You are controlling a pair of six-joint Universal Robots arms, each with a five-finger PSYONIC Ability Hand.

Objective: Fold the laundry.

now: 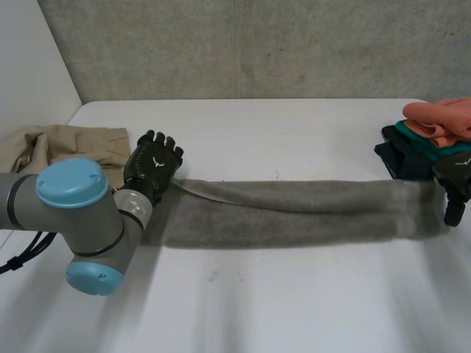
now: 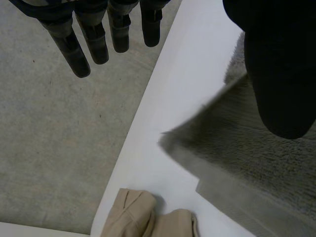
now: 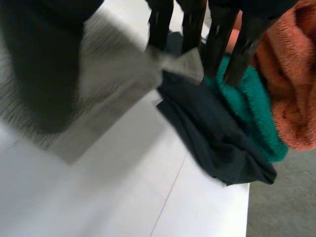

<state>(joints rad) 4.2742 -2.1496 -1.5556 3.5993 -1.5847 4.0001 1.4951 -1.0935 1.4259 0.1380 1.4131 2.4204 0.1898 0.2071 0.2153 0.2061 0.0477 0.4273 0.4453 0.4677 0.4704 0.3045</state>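
**Hidden or unclear.** The right hand (image 1: 455,184) is at the table's right side, partly cut off by the edge of the head view. It meets the right end of the grey towel (image 1: 294,209). In the right wrist view that end of the towel runs under the hand (image 3: 44,64), but the blur there keeps me from telling whether the hand grips the cloth or only hangs over it. In the head view the left arm (image 1: 73,198) covers the towel's near left corner. I cannot make out whether the left thumb (image 2: 281,74) touches the towel below it.

**Left hand.** The left hand (image 1: 153,168) is at the towel's left end, spread wide and holding nothing. Its fingers (image 2: 94,42) are straight and reach out over the white table, short of its far edge, well apart from the thumb. One towel corner lies flat on the table near the thumb.

**Task's thing.** The towel lies as one long, narrow band across the white table (image 1: 294,301), running from one hand to the other.

**Other cloth.** A beige garment (image 1: 66,143) lies crumpled at the table's far left, just beside the left hand. At the far right is a pile, partly cut off in the head view. An orange towel (image 1: 441,118) is on top, a teal cloth (image 1: 427,145) is under it, and a dark garment (image 1: 397,158) is lowest, just beside the towel's right end.
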